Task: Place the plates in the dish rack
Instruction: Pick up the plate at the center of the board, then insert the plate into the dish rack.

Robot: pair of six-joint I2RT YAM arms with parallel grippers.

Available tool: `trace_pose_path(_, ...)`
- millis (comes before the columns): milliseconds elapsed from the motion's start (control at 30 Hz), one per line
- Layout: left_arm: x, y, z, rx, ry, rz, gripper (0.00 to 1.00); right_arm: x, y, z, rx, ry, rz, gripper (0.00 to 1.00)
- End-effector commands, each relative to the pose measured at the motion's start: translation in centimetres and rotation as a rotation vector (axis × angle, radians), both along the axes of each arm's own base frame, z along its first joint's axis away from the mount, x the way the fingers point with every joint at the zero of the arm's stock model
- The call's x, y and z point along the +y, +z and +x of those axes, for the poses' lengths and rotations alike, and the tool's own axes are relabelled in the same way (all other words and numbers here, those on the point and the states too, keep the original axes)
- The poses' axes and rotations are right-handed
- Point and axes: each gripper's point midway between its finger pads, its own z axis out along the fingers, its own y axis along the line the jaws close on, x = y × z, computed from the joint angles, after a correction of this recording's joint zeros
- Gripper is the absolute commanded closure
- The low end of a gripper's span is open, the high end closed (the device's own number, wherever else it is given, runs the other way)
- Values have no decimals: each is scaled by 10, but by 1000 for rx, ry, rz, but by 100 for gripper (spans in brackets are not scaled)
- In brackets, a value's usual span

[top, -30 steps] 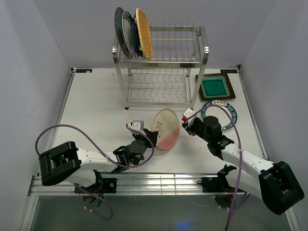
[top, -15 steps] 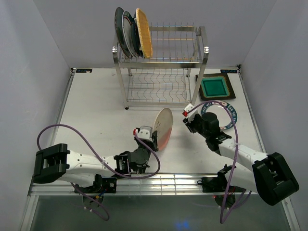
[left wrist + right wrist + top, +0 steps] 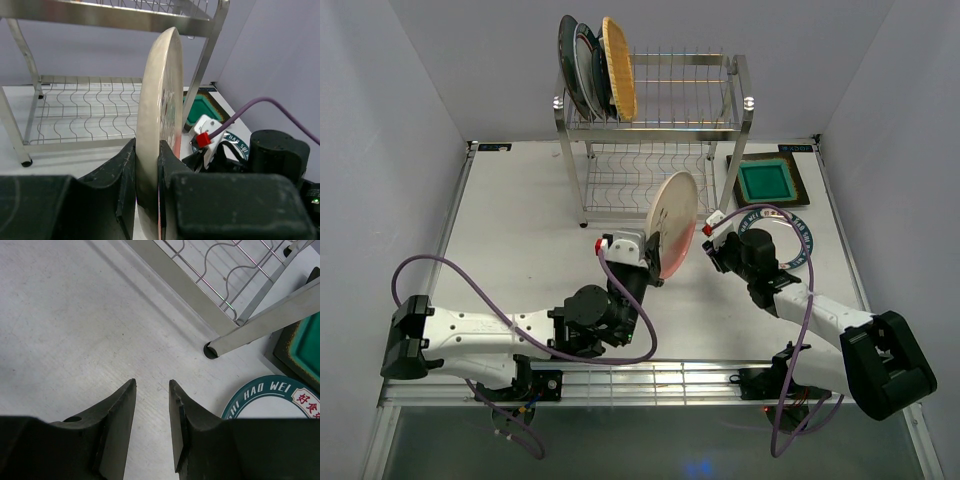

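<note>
We've got the pink plate (image 3: 675,222) pinched at its lower edge in the left gripper (image 3: 147,185) — vs 1 s ago it's upright and right up by the rack (image 3: 650,120), so slotting's prob. next. Right gripper (image 3: 151,385) holds nothing, jaws narrowly apart.

Cream plate (image 3: 151,125) upright on edge, pinched between the fingers (image 3: 125,182), dish rack (image 3: 85,117) behind

Shiny steel-wire dish rack (image 3: 665,128), glossy glazed pink-cream plate (image 3: 152,130), matt grainy white table (image 3: 55,325), matt black right claw (image 3: 152,390)
</note>
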Motion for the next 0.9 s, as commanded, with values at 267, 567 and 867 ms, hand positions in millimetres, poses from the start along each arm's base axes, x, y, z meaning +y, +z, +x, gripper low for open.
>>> trace_pose_path(267,-1,174,-4,-233,-18,-107,100,7,18,11,-22,12,38,62)
trace_pose_path(567,18,245,20,-346,118,-120,100,6,20,10,-27,22,42,63)
trace_pose_path(867,9,275,84,-363,164,-42,100,6,23,10,-32,25,51,63)
